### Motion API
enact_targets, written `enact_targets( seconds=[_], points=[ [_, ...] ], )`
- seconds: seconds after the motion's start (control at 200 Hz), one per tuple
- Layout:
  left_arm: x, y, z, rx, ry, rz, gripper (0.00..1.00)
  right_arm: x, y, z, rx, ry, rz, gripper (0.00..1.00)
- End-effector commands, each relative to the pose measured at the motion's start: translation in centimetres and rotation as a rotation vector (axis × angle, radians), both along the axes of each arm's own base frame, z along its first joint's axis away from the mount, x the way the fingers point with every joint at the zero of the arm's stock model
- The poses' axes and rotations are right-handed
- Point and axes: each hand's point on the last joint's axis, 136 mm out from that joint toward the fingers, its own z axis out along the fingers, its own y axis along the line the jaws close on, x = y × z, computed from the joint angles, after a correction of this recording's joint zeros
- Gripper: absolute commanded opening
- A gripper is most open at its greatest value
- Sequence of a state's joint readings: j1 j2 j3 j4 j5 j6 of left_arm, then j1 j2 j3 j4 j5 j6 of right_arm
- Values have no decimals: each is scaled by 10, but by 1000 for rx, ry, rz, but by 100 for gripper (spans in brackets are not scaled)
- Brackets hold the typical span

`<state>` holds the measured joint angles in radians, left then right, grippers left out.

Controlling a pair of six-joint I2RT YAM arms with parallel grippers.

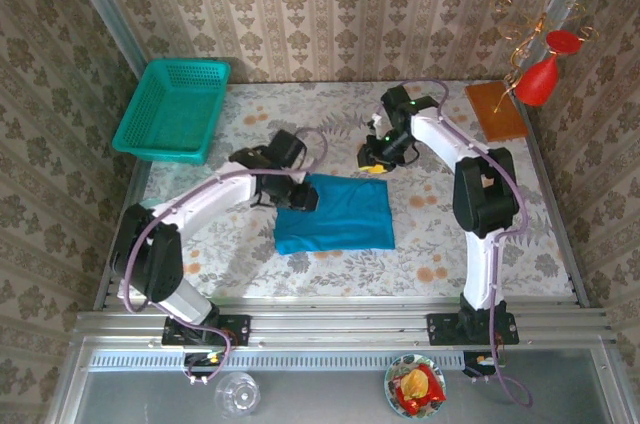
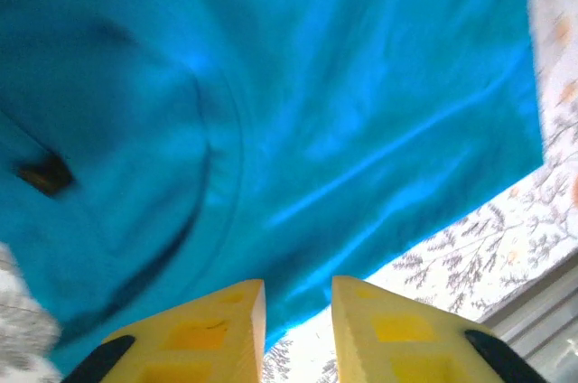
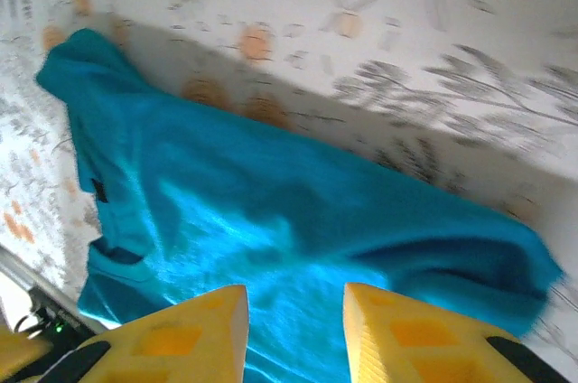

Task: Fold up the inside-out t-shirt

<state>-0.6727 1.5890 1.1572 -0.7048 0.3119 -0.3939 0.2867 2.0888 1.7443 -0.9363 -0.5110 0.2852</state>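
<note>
T-shirt (image 1: 335, 214) folded into flat blue-teal rectangle, lightly creased. At its far corners, left gripper (image 2: 298, 291) and right gripper (image 3: 295, 294), slightly parted, empty. Underneath, floral table (image 1: 480, 244); papered walls (image 1: 330, 4) around.

Bright, even light in the top view, seemingly from above, with only soft, faint shadows on the table (image 1: 440, 234). Sharp across the middle; slightly bowed straight lines toward the corners. Heavy blur in the left wrist view: a smeared t-shirt (image 2: 298, 112) with a pale sheen along its folds, behind crisper yellow fingers (image 2: 212, 333). Softer blur in the right wrist view, with a dark shadow band on the table along the cloth's far edge, a glossy highlight on the cloth near that view's fingers (image 3: 181, 342), and washed-out brightness at top right.
</note>
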Motion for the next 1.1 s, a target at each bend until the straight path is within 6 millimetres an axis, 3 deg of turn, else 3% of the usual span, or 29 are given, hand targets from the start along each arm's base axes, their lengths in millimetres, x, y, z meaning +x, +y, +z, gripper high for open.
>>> enact_targets(
  seconds=[0.0,0.15,0.28,0.445,0.57,0.73,0.855,0.97,1.095],
  points=[
    [-3,-3,-31,-22,88,88,23,-7,7,-30,22,118,18,33],
    [1,15,-74,15,157,131,20,-13,-14,-57,-97,161,-29,29],
    [17,36,-86,74,148,152,19,-33,-28,-64,-140,186,-67,27],
    [49,53,-89,113,122,153,19,-82,-37,-74,-146,243,-117,26],
    [80,63,-87,116,104,159,19,-129,-30,-80,-128,280,-141,26],
    [108,55,-76,75,62,119,20,-188,0,-89,-115,308,-147,26],
    [118,45,-59,27,24,95,22,-213,41,-82,-59,295,-105,26],
    [120,40,-29,-26,-28,92,25,-209,53,-60,-37,238,-96,27],
    [99,30,-2,-47,-62,64,26,-190,32,-42,-117,164,-98,31]
  ],
)
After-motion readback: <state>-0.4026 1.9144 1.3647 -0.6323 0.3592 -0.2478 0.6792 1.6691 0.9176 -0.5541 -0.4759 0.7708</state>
